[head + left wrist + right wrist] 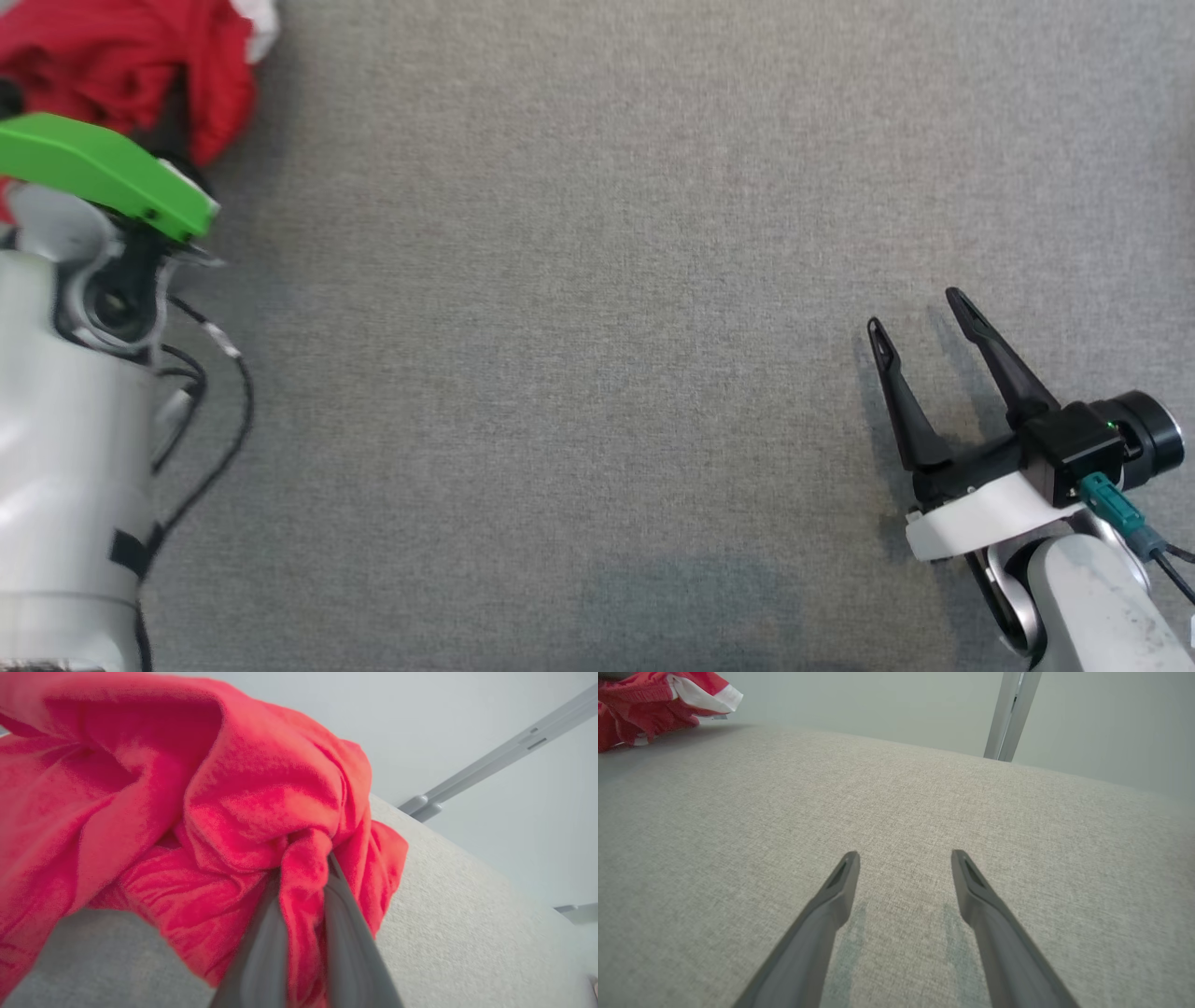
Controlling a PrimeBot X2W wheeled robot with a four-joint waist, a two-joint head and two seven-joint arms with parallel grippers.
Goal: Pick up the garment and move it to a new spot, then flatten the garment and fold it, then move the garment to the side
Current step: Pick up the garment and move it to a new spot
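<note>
The garment (131, 65) is a crumpled red heap with a white edge at the far left corner of the grey table (597, 336). In the left wrist view my left gripper (306, 868) is shut on a bunched fold of the garment (233, 793), red cloth pinched between its two dark fingers (261, 956). In the head view that arm's green-covered wrist (103, 173) reaches into the heap and hides its fingers. My right gripper (920, 322) stands open at the near right, low over bare cloth; its fingers are spread in the right wrist view, gripper (903, 858). The garment (658, 702) lies far off at upper left there.
The table's grey fabric top (896, 821) ends at a far edge, with a pale wall and a grey metal post (1011, 714) behind it. Loose black cables (210, 411) hang beside my left forearm.
</note>
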